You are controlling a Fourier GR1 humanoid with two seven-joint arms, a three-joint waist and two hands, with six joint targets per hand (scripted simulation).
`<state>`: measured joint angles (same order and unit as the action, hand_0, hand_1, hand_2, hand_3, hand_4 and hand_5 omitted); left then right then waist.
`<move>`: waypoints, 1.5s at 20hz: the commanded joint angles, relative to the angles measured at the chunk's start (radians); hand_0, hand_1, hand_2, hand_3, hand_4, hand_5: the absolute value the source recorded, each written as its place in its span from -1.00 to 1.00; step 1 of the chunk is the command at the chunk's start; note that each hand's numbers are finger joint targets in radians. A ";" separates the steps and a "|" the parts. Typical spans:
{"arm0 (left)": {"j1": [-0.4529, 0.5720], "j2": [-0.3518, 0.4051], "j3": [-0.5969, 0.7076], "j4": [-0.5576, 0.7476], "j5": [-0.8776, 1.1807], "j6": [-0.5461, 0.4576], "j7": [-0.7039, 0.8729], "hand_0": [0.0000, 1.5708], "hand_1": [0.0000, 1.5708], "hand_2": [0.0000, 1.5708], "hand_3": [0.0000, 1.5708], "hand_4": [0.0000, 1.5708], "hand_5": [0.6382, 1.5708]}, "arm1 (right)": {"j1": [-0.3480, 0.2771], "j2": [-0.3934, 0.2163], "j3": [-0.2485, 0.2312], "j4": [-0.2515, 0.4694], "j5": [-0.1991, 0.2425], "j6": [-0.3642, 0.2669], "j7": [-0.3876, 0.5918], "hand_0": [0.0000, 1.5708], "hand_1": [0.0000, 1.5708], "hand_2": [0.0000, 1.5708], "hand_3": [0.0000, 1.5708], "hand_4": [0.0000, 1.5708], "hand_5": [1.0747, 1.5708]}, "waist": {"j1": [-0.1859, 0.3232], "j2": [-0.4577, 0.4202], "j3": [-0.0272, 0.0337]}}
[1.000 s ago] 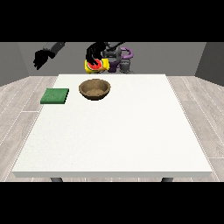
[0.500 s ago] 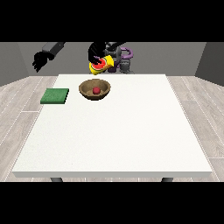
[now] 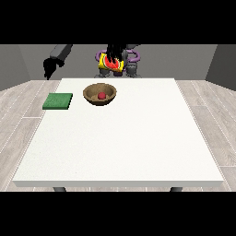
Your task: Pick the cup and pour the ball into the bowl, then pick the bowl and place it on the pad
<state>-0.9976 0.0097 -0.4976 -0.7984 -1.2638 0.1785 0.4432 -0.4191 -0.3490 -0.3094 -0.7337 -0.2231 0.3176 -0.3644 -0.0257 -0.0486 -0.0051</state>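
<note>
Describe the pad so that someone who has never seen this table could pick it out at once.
Start at the large white table and go to its far edge, at the view's left. The pad lies flat there at the table's corner, just left of the wooden bowl that holds a red ball. It is the only green thing, a flat square, whereas the bowl is round and brown.

One white table (image 3: 138,138); one wooden bowl (image 3: 99,94) on it, holding one red ball (image 3: 101,96); one green pad (image 3: 58,101) beside the bowl; one red and yellow cup (image 3: 111,63) held up beyond the far edge; two black hands, one at the view's left (image 3: 48,68), one holding the cup (image 3: 114,51).
</note>
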 commanded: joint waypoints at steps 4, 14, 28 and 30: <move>0.162 -0.009 0.201 -0.215 0.344 0.300 -0.023 0.80 0.80 1.00 1.00 0.39 0.94 | -0.062 0.091 0.045 -0.025 0.015 -0.073 0.074 -1.00 -1.00 -0.76 -0.82 -0.05 0.95 | -0.018 0.058 -0.0043; 0.485 -0.010 0.273 -0.429 0.894 0.333 -0.324 -1.00 -1.00 -1.00 -1.00 -0.21 0.99 | -0.092 0.245 0.079 -0.054 0.019 -0.234 0.187 -1.00 -1.00 -1.00 -1.00 -0.27 1.00 | 0.007 0.102 -0.0009; 0.611 0.055 0.441 -0.317 1.138 0.044 -0.637 -1.00 -1.00 -1.00 -1.00 -1.00 -0.78 | 0.019 0.310 0.162 -0.145 0.048 -0.331 0.190 -1.00 -1.00 -1.00 -1.00 -1.00 1.00 | 0.006 0.123 0.0049; 0.578 0.013 0.430 -0.310 1.100 0.078 -0.633 -1.00 -1.00 -1.00 -1.00 -1.00 -0.78 | -0.014 0.284 0.134 -0.116 0.022 -0.321 0.195 -1.00 -1.00 -1.00 -1.00 -1.00 1.00 | 0.023 0.132 0.0051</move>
<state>-0.4210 0.0228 -0.0928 -1.1237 -0.1780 0.2865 -0.1332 -0.4301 -0.0459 -0.1547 -0.8647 -0.1825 -0.0077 -0.1532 -0.0230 0.0625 -0.0003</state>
